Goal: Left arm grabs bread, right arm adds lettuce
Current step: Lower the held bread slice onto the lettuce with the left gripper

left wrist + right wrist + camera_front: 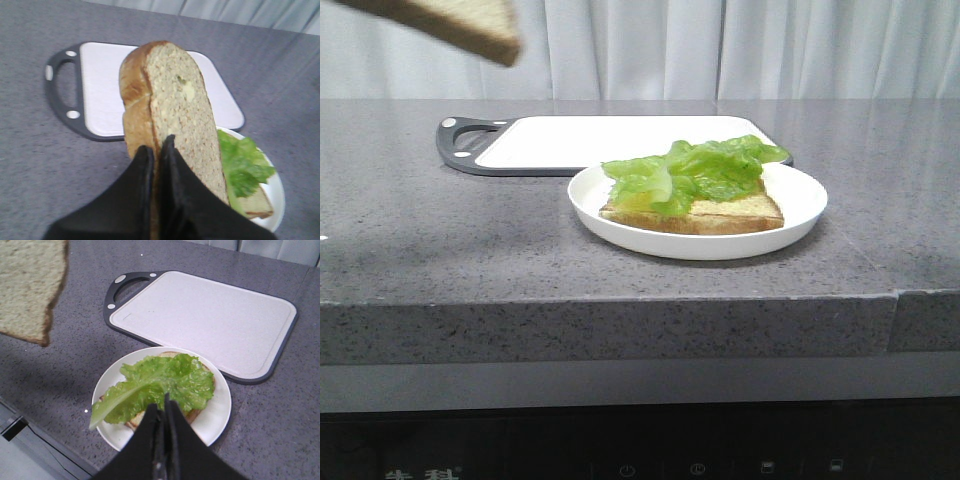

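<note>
we see a grey speckled table (440,240) running across the front view, with pale curtains (720,45) behind it. on the table lies a white cutting board (620,140) with a dark grey rim and a handle at its left end. just in front of the board, and overlapping its near edge in the front view, sits a round white plate (790,215).

on the plate lies a thinner slice of toast (740,215), flat, with the lettuce (695,170) spread over its top; the bright green ruffled leaves cover most of that slice, and one long leaf reaches out past the crust toward the plate's rim in the right wrist view (160,387).

the bread (175,115) is up in the air, well apart from the plate, at the top left corner of the front view (only its lower corner shows there). in the left wrist view it stands on edge, tan speckled face to one side and golden-brown crust to the other, and the left pincer (157,155) is pinching it, one black finger on each side of the slice.

the right pincer (162,412) hangs above the near edge of the plate with its black fingers pressed together and nothing between them, its tips over the lettuce; we cannot tell whether they touch the leaf.
</note>
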Controlling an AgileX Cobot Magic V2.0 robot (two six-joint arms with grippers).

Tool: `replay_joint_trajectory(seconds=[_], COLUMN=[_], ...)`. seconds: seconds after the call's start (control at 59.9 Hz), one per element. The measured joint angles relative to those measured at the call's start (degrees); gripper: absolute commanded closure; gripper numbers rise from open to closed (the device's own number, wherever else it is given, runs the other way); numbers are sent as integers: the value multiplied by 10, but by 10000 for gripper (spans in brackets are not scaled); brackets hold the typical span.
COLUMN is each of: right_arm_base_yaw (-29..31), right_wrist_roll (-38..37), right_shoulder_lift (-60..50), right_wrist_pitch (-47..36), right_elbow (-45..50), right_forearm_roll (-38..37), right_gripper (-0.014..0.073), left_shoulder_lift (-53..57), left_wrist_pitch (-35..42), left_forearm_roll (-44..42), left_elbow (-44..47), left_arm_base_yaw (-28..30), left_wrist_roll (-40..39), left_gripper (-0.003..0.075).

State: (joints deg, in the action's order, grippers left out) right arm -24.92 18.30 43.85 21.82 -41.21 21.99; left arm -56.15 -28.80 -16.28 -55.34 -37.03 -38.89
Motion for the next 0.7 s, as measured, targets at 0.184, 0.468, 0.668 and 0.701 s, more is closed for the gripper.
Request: replay_joint_trajectory(seconds=[0.184, 0.468, 0.668, 0.701], right_arm_base_yaw=[0, 0, 0, 0], right_wrist_roll=[0, 0, 1, 1], right_shoulder_lift=[-90, -134, -134, -134], right_wrist_pitch=[31, 63, 70, 70], right_elbow=[38, 41, 41, 41], right_forearm_roll=[-1, -2, -2, -2], right_gripper=[654, 654, 654, 654], left_shoulder_lift=[-98, -229, -320, -333], left_wrist_pitch=[2, -131, -161, -164], left_forearm_roll=[331, 802, 929, 933], left_elbow=[-85, -123, -123, -123], left_arm_base_yaw=[1, 113, 147, 147], left_wrist_roll=[296, 659, 738, 741], left_gripper=[741, 741, 741, 741])
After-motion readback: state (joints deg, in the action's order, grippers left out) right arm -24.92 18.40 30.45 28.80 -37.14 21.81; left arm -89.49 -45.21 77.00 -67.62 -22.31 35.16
